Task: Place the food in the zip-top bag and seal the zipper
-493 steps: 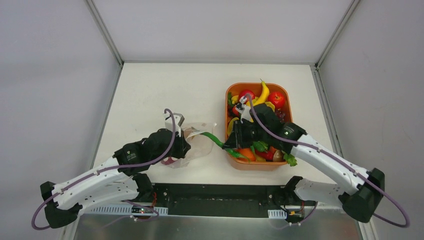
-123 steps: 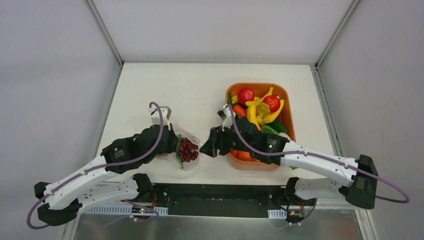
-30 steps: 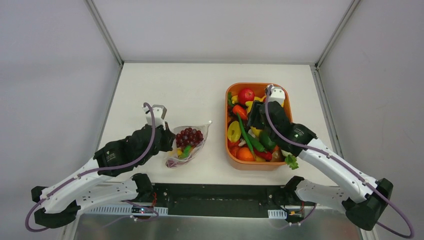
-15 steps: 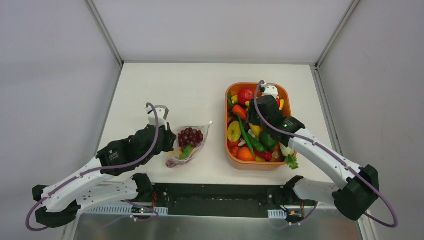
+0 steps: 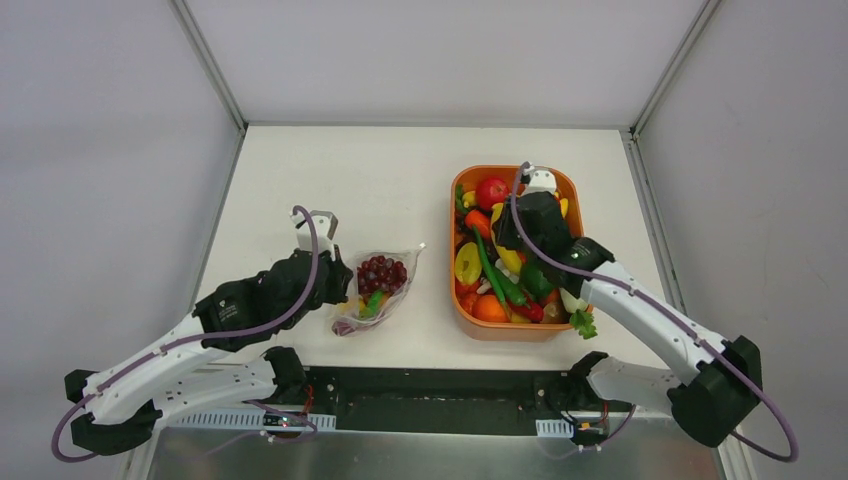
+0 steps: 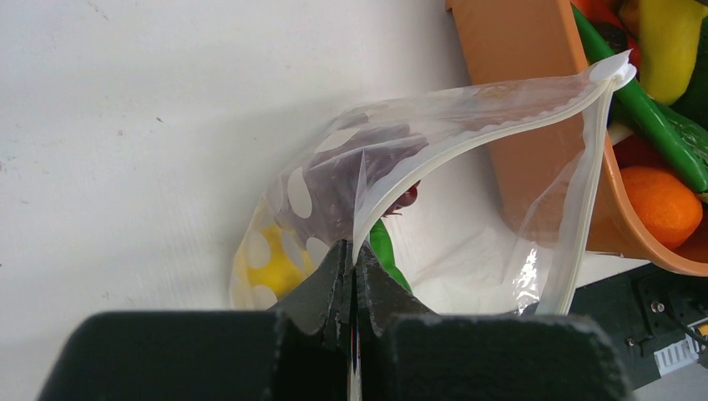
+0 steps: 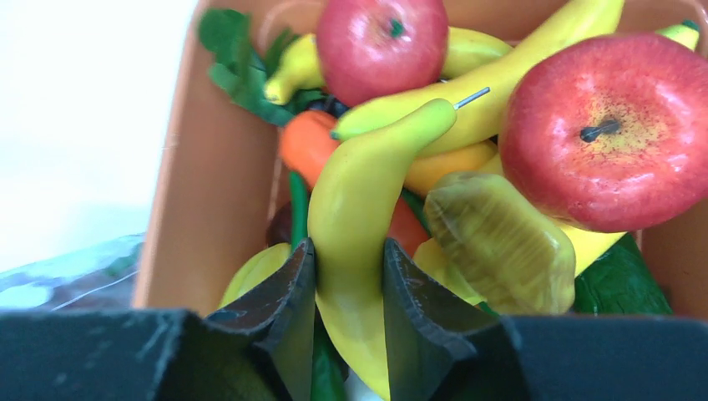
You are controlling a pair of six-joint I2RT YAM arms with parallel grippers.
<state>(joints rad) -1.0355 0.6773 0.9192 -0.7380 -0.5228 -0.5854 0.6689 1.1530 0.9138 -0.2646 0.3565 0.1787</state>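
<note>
Glossy and hard, the yellow toy banana (image 7: 359, 192) in the orange tray (image 7: 209, 209) may slip, so hold its thick middle, where your right fingers (image 7: 284, 309) close on it, while your left fingers (image 6: 326, 280) pinch the limp zip-top bag (image 6: 467, 109), grapes (image 5: 380, 272) inside, on the worktop (image 6: 125, 125).

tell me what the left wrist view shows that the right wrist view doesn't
Only the left wrist view: the left gripper pinching the rim of the zip-top bag, its zipper gaping open, with purple grapes inside.
Only the right wrist view: the right gripper closed around a yellow banana, with red apples behind it.
Both: the wall of the orange tray.
</note>
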